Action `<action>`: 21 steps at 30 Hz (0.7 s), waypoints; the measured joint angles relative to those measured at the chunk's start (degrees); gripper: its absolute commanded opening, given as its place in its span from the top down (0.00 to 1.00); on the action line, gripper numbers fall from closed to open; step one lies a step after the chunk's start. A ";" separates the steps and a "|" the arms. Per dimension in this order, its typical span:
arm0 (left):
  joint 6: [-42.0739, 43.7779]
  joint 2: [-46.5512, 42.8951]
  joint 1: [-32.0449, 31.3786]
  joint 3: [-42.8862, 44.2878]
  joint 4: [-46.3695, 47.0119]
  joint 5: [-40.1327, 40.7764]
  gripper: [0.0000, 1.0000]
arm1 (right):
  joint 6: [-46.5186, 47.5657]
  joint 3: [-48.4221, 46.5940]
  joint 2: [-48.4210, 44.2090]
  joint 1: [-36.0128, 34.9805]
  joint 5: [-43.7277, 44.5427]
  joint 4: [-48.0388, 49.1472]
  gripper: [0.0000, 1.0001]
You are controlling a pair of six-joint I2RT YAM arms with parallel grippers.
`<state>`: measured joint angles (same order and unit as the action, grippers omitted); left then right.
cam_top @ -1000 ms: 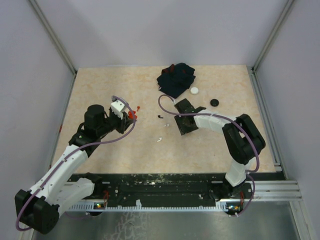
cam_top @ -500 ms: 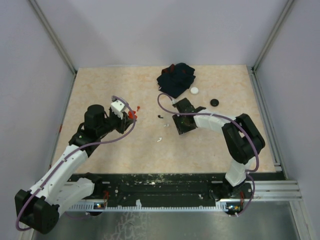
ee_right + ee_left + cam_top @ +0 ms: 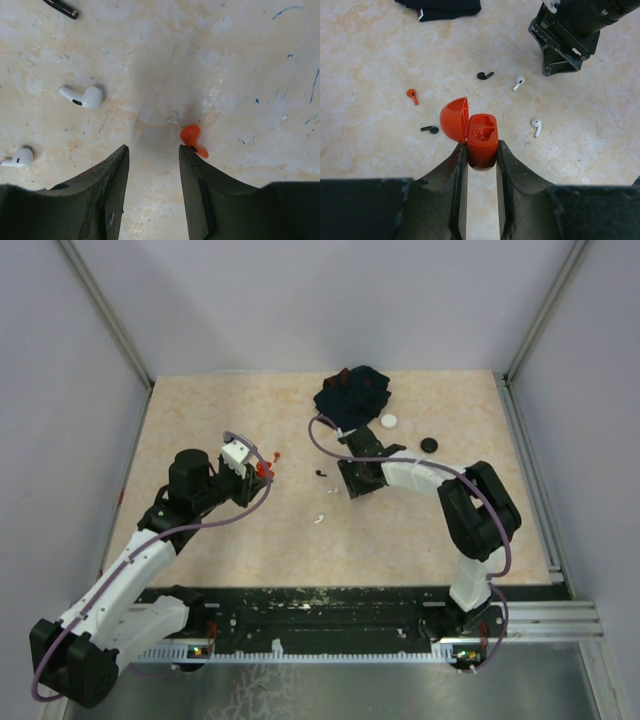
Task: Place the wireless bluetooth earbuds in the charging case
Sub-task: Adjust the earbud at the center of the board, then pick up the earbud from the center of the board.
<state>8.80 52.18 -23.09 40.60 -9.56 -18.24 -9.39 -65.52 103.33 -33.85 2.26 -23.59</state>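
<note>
My left gripper is shut on the base of the red charging case, whose lid hangs open to the left; from above the case sits mid-left. Loose earbuds lie beyond it: a red earbud, two black earbuds and two white earbuds. My right gripper hovers low over the table, open, with only bare table between its fingers. Another red earbud lies against the outside tip of its right finger. White earbuds lie to its left.
A dark navy cloth is bunched at the back centre. A white puck and a black puck lie to its right. Grey walls and metal posts close in the beige table.
The right gripper has shifted a little toward the back left, nearer the cloth, and its jaws have narrowed slightly. The left arm and the case have not moved.
</note>
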 measured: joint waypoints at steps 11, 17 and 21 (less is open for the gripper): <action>0.02 0.00 0.00 0.02 0.00 0.00 0.99 | 3.85 -6.67 0.02 0.00 -0.48 -4.72 0.63; 0.02 0.00 0.00 0.02 0.00 -0.02 0.99 | 6.40 -9.79 1.33 0.02 2.62 -7.96 0.64; 0.02 -0.02 0.00 0.02 0.00 -0.02 0.99 | 7.50 -10.80 3.54 0.26 3.45 -9.51 0.64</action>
<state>8.82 52.16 -23.09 40.62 -9.56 -18.26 -1.89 -76.31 106.87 -33.58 5.72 -33.10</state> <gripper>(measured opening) 0.290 0.362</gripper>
